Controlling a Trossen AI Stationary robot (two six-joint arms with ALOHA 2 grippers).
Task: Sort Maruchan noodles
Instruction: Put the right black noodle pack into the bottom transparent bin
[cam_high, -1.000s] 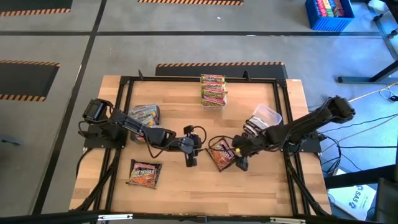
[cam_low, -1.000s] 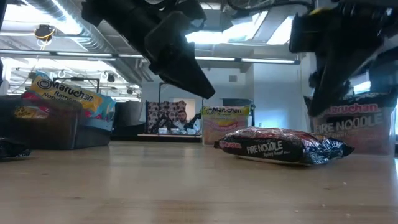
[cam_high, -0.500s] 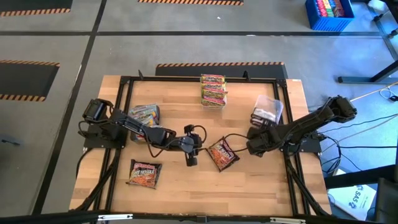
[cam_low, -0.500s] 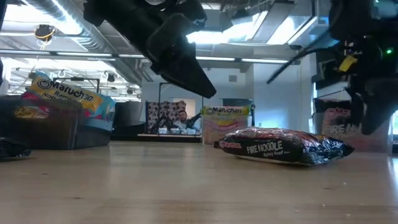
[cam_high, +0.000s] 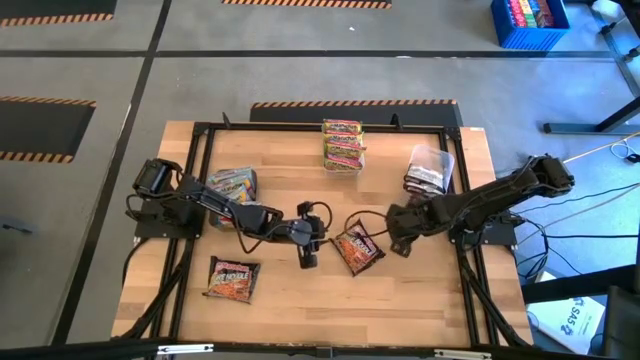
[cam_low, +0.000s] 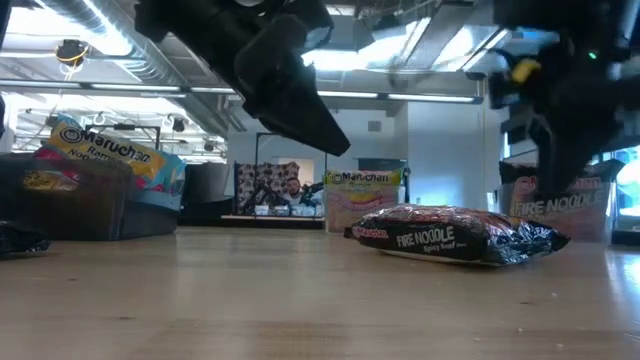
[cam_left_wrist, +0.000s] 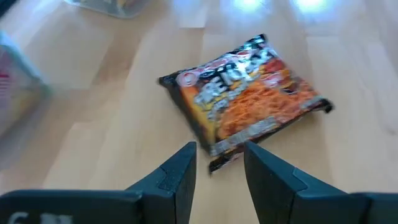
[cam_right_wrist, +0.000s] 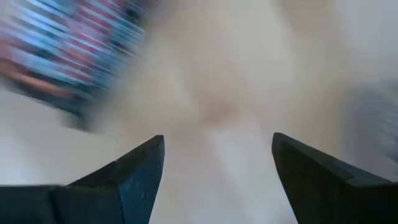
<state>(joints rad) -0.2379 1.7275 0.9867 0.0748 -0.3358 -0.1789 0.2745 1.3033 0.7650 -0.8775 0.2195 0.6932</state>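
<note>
A dark-brown noodle packet (cam_high: 357, 248) lies flat on the table's middle; it also shows in the low view (cam_low: 450, 235) and the left wrist view (cam_left_wrist: 245, 93). My left gripper (cam_high: 312, 245) hovers just left of it, slightly open and empty (cam_left_wrist: 217, 155). My right gripper (cam_high: 395, 240) hovers just right of it, open and empty (cam_right_wrist: 217, 162). A second dark packet (cam_high: 232, 278) lies near the front left. A stack of yellow-green packets (cam_high: 342, 145) lies at the far edge.
A clear tub (cam_high: 232, 185) with colourful packets stands at the left behind my left arm. Another clear tub (cam_high: 430, 170) with dark packets stands at the right, behind my right arm. A black frame (cam_high: 200, 130) runs around the tabletop.
My right gripper has drawn away from the dark packet's right side, going toward the table's far right, then come back a little toward it. The packet has stayed flat where it was.
</note>
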